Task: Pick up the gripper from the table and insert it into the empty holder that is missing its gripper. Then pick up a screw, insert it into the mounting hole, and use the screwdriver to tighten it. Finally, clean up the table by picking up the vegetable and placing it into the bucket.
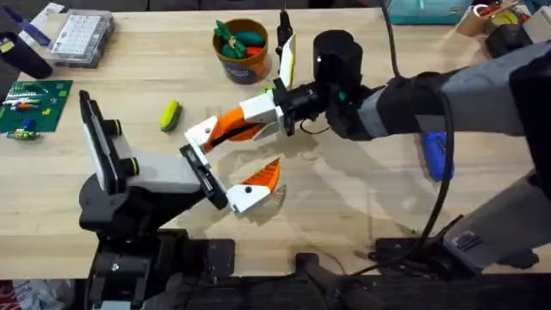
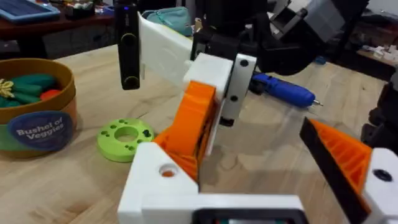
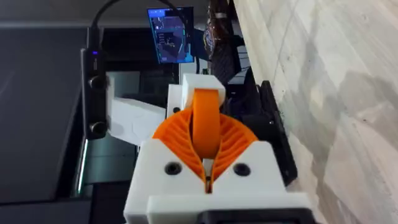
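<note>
- Screwdriver lies flat under the right arm, metal tip toward the arms' bases.
- Bucket holds toy vegetables.
- Right gripper pinches a spare gripper finger; left gripper is spread.

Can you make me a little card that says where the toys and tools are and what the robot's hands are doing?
right gripper: shut on an orange and white part, over the middle of the table
left gripper: open, close by that part
yellow-green vegetable: lying on the table, not in the bucket
bucket: at the far side, other toy vegetables inside
blue screwdriver: lying on the table beside the right arm, nobody holding it
green ring: flat on the table near the bucket
</note>
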`<state>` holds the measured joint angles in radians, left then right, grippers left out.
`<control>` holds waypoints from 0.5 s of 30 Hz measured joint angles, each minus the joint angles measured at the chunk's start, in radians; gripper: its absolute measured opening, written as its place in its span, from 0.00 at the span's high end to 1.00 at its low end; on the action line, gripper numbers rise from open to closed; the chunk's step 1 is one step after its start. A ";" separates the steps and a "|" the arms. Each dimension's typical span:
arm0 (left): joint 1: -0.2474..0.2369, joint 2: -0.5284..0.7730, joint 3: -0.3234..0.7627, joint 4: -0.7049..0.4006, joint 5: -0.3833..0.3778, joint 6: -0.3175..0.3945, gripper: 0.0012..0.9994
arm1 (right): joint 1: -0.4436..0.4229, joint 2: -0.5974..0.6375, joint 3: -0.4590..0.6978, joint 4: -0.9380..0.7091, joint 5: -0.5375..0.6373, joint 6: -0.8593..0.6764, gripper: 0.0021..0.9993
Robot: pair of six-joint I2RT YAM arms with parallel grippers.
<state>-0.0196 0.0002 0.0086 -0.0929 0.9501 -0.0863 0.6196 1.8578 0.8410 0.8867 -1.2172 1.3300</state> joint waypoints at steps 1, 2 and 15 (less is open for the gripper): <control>0.000 0.000 0.000 0.000 -0.002 0.000 0.01 | 0.001 0.000 0.001 0.000 0.004 0.000 0.98; 0.000 0.000 0.000 0.000 -0.003 0.000 0.01 | 0.001 0.000 0.001 0.000 0.006 0.000 0.98; 0.000 0.000 0.000 0.000 -0.004 0.000 0.01 | 0.002 0.000 0.002 0.000 0.009 0.000 0.98</control>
<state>-0.0196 0.0002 0.0086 -0.0925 0.9459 -0.0866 0.6216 1.8580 0.8425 0.8867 -1.2087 1.3304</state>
